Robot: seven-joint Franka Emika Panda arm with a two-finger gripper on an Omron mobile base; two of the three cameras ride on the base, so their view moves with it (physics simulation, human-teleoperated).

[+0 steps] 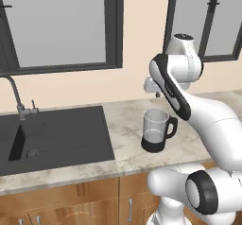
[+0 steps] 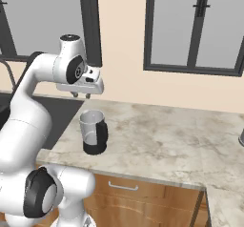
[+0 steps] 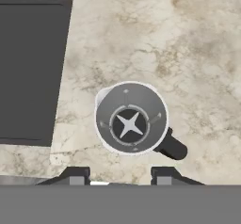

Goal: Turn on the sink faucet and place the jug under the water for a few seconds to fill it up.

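One jug is standing upright on the marble counter, just right of the sink and well apart from the sink faucet at the far left. Hanging above it, the gripper is holding its fingers spread, gripping nothing.

My marbled worktop carries the jug, standing upright to the right of the black sink set into it.
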